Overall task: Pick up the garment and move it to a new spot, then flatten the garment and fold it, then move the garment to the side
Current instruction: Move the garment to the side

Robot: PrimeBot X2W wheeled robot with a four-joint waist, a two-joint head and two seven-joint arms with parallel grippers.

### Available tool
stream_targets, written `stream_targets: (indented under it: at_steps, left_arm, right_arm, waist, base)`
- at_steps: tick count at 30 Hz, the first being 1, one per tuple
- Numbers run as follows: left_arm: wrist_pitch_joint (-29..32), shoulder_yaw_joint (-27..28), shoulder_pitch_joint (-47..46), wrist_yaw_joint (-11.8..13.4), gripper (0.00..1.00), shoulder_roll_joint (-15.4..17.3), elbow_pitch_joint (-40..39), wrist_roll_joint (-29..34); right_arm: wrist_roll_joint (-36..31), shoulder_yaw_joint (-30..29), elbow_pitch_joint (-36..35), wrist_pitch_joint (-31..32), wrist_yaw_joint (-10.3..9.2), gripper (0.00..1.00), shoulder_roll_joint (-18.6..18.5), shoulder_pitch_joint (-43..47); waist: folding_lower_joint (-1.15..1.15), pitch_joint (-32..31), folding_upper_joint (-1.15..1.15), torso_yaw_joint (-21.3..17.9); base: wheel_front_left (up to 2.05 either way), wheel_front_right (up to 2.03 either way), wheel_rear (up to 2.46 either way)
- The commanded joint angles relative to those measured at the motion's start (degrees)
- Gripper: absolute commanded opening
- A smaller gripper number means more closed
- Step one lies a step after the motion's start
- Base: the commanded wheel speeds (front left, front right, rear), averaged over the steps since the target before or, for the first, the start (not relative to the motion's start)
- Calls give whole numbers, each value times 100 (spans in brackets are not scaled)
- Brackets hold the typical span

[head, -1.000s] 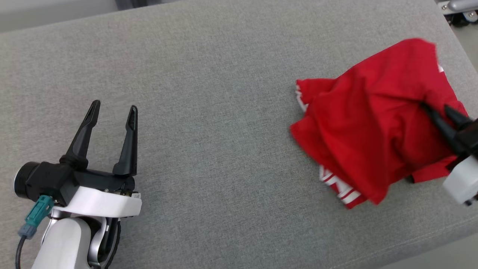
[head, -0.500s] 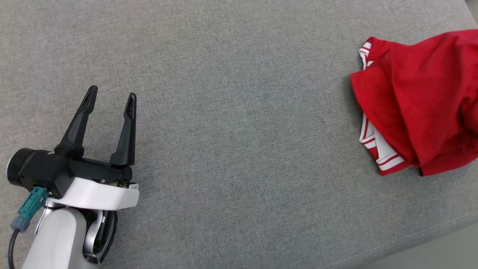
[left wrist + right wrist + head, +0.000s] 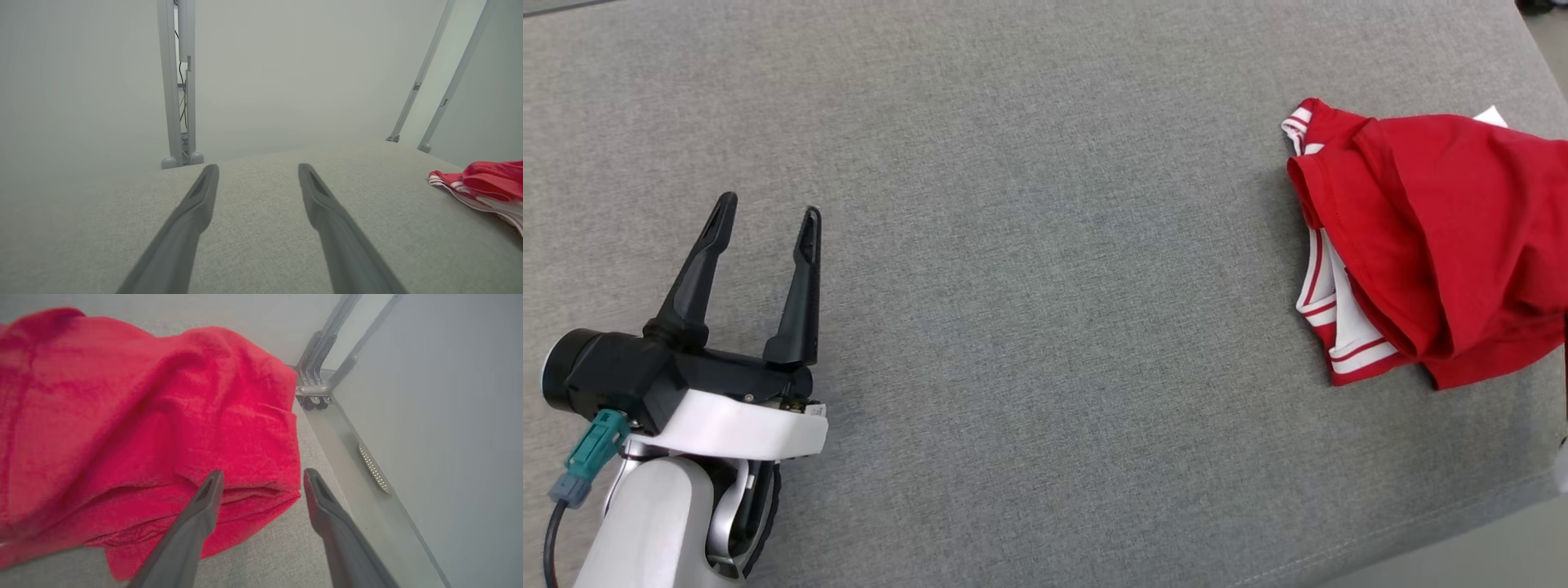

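The garment (image 3: pixel 1437 245), a red piece with white-striped trim (image 3: pixel 1327 302), lies crumpled at the far right of the grey fabric-covered table (image 3: pixel 1045 286), near the table's right edge and partly cut off by the head view's frame.

At the far left of the head view, the left pincer (image 3: pixel 768 208) hangs over bare table with its two dark fingers spread wide. Nothing is between them and they touch nothing. A teal connector (image 3: pixel 592 453) hangs at the side of its wrist. In the left wrist view the same pincer (image 3: pixel 258 169) shows a broad gap with only grey fabric behind it, and the garment (image 3: pixel 486 179) sits well apart at the right edge. Pale metal posts (image 3: pixel 177 81) rise behind the table.

The middle of the table is plain grey fabric.

On the right, the garment is heaped in loose folds, the striped trim poking out on its left side and a small white tag (image 3: pixel 1490 116) showing at its top.

In the right wrist view the right pincer (image 3: pixel 263 474) stands wide apart, gripping nothing. One finger (image 3: pixel 204 506) crosses in front of the garment's (image 3: pixel 143 416) folded edge, though whether it touches the cloth cannot be told. The other finger is over bare table beside the cloth.
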Motion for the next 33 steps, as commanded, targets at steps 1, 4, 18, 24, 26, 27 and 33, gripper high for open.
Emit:
stream_targets:
  at_steps: [1,4,18,24,26,27,33]
  left_arm:
    - [-31,13,27,22,100,25,7,-34]
    - [-58,55,95,76,100,34,15,-45]
    - [-178,206,329,279,100,-4,26,-139]
    - [-229,271,423,360,100,-45,29,-184]
    - [-224,285,477,388,100,-77,7,-220]
    - [-219,287,509,407,100,-90,-1,-222]
    - [-223,254,749,337,100,-115,-22,-347]
  right_arm:
    - [84,-74,-80,-106,-4,100,157,118]
    - [404,-228,-471,-628,-4,100,649,372]
    - [2042,996,-1035,-2577,-4,100,945,228]
    - [1807,1683,-998,-2640,-4,100,940,-82]
    - [1769,1840,-894,-2623,-4,100,941,-129]
    - [1720,1881,-825,-2614,-4,100,939,-141]
    - [1454,2043,-478,-2531,-4,100,940,-56]
  waist:
    - [0,-54,0,49]
    - [0,-141,0,109]
    - [0,-655,0,668]
    - [0,-945,0,1035]
    - [0,-1069,0,1136]
    - [0,-1133,0,1183]
    - [0,-1439,0,1350]
  base:
    - [0,0,0]
    - [0,0,0]
    - [0,0,0]
    - [0,0,0]
    - [0,0,0]
    - [0,0,0]
    - [0,0,0]
